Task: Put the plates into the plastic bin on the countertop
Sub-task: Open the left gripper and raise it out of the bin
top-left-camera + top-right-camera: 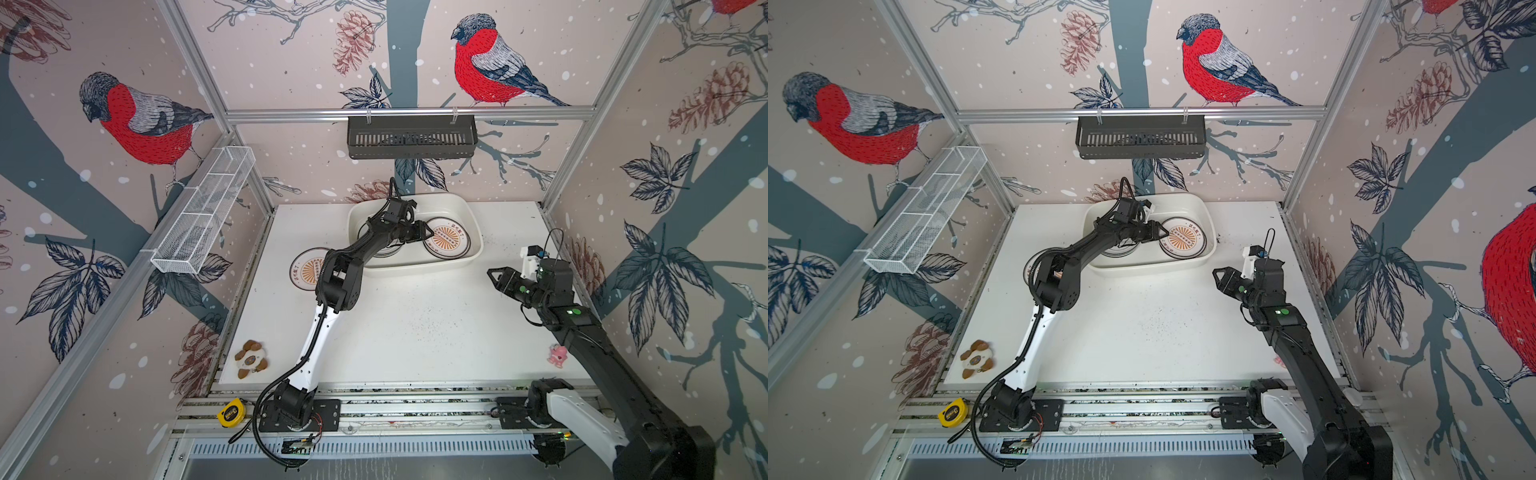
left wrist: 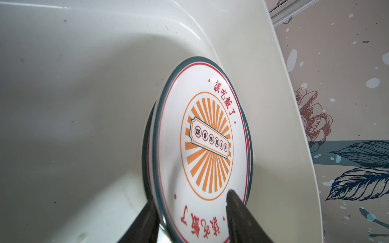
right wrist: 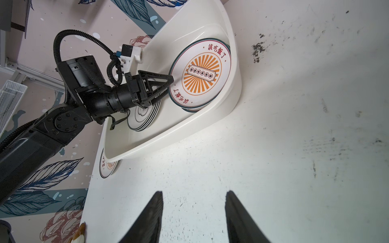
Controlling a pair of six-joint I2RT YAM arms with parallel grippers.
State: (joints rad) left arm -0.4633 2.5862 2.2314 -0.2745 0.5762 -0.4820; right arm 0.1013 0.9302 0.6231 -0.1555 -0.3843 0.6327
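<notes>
1. the left jaws are standing spread around the near rim of the sunburst plate (image 2: 202,147), with the rim between them and no pinch on it that i can see.
2. that plate is lying flat on top of a stack inside the bin (image 1: 415,266), straight ahead of the left jaws. a second stack (image 3: 145,117) is sitting just behind and under them.
3. the right jaws are hanging parted and empty over bare worktop (image 1: 415,332), well apart from the bin.
4. a loose plate (image 1: 303,270) is lying flat on the worktop outside the bin, behind the left jaws. the elbow of the left arm (image 1: 320,332) is partly hiding it, and i cannot tell whether it is touching the bin.
5. judging from this, the coming move is turning on that loose plate. it is lying back and below from the left jaws and far across the worktop from the right jaws, so the left arm is looking the nearer one.
6. being round, it is offering no long axis. lying flat, it is probably calling for a grip on its rim from the side.
</notes>
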